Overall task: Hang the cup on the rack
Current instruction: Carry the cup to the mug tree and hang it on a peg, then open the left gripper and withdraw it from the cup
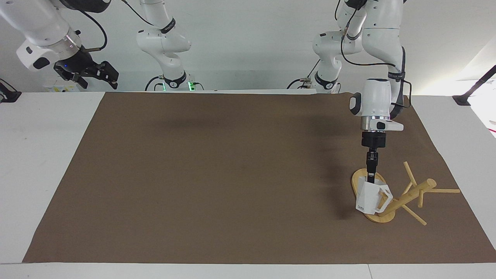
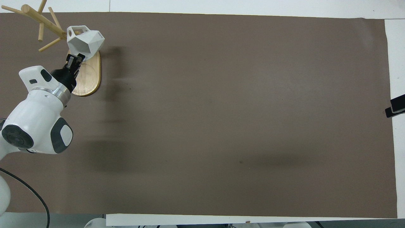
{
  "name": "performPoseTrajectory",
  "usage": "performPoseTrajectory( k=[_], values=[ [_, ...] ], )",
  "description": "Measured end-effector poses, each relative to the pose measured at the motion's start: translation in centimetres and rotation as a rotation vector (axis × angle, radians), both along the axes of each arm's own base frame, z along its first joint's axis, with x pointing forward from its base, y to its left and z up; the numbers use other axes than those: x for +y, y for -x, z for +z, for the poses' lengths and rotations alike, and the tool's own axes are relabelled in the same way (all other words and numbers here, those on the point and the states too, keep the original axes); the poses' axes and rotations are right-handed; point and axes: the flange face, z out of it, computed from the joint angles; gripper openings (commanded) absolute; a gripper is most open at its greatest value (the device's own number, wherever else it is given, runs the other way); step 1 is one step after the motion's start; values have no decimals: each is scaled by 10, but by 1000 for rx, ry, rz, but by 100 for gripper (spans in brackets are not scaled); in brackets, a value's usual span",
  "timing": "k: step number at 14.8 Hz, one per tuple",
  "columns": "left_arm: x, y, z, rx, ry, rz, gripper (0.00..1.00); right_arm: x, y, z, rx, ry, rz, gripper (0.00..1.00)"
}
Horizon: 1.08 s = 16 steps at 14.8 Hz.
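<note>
The white faceted cup [image 1: 369,200] [image 2: 86,42] hangs tilted over the oval base of the bamboo rack [image 1: 410,195] [image 2: 90,79], at the left arm's end of the table. My left gripper [image 1: 371,179] [image 2: 76,59] slants down and is shut on the cup's rim. The cup's angular handle faces the rack's post, and in the overhead view the tip of a thin peg shows through the handle's opening. My right gripper [image 1: 97,78] [image 2: 394,109] waits, raised and open, above the table's edge at the right arm's end, with nothing between its fingers.
A brown mat [image 1: 217,174] covers most of the white table. The rack's other pegs [image 1: 414,216] stick out toward the table's edge at the left arm's end. Two further robot arms [image 1: 166,42] stand at the wall.
</note>
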Motion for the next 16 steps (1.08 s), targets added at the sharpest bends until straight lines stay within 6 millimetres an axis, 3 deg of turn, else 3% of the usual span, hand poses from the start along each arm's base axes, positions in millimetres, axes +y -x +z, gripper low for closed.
performPoseTrajectory(
  k=[1, 2, 5, 7, 11, 16],
  values=[
    [5, -1, -3, 21, -4, 9, 92, 0, -2, -4, 7, 0, -1, 100],
    [8, -4, -5, 52, -11, 17, 100, -1, -3, -6, 12, 0, -3, 100],
    [12, -22, 3, 158, -36, 32, 100, -2, -3, -4, 6, 1, -5, 100],
    [13, -28, 18, 232, -59, 41, 100, -2, 0, 1, -1, 1, -5, 100],
    [18, -25, 89, 418, -123, 67, 100, -3, 1, 2, -3, 0, -7, 100],
    [29, 5, 177, 646, -280, -36, 100, 0, 1, 1, -1, 0, -1, 100]
  ],
)
